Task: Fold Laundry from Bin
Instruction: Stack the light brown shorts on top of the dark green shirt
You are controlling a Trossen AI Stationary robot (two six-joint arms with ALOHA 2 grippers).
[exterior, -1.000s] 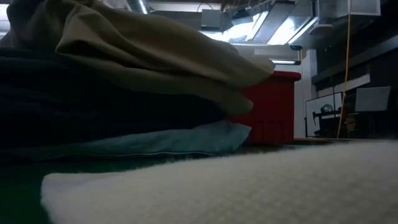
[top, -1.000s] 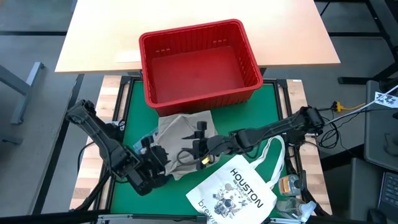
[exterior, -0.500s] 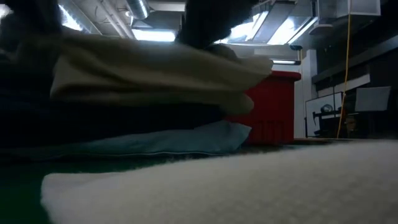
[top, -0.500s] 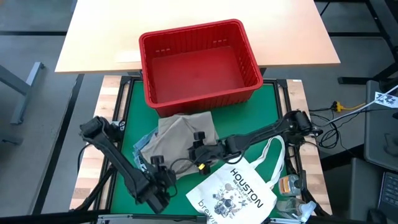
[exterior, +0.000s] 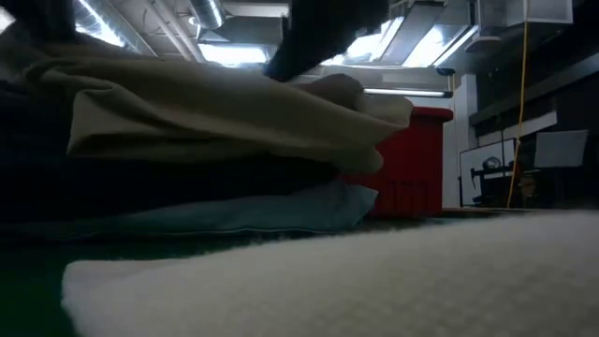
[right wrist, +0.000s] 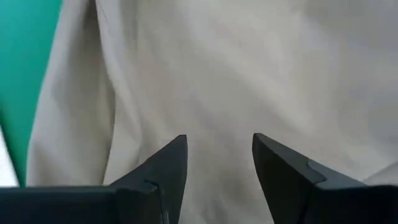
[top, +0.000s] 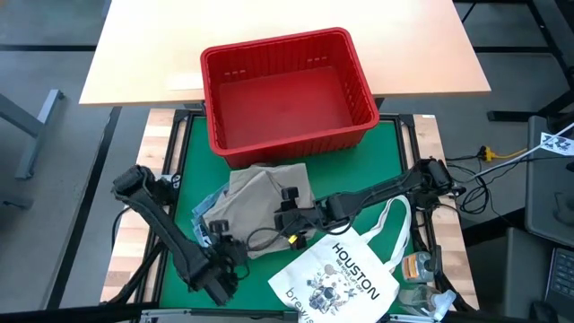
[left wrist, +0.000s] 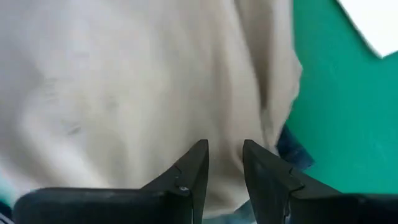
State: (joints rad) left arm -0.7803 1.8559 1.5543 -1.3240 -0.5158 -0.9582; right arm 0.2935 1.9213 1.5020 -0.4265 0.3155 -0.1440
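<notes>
The laundry lies in a pile on the green mat (top: 395, 152), in front of the red bin (top: 363, 76). A khaki garment (top: 260, 190) is on top, with a navy layer (exterior: 187, 178) and light blue denim (exterior: 262, 211) under it. My left gripper (left wrist: 225, 149) is open over the khaki cloth at the pile's near left edge (top: 224, 235). My right gripper (right wrist: 219, 142) is open over the khaki's right part (top: 282, 206). Neither has anything between its fingers. My left gripper points steeply down at the khaki garment's near part (left wrist: 205, 124); whether its fingertips touch the cloth I cannot tell. My right gripper slants down from the table's right onto the khaki's top face. In the low view it meets the cloth (exterior: 281, 75), and a ridge of cloth (exterior: 342, 89) stands up beside it.
The bin shows nothing inside it and stands half on the tan table behind. A white tote bag printed "HOUSTON" (top: 336, 274) lies on the mat at the near right, close to the right arm. Small clutter (top: 417, 267) sits at the near right corner.
Both grippers have come down onto the pile. The left one has also moved toward the table's near edge and tipped steeper. The right one has tipped further down. The khaki garment's bulging top has been flattened, while the layers under it have stayed put.
</notes>
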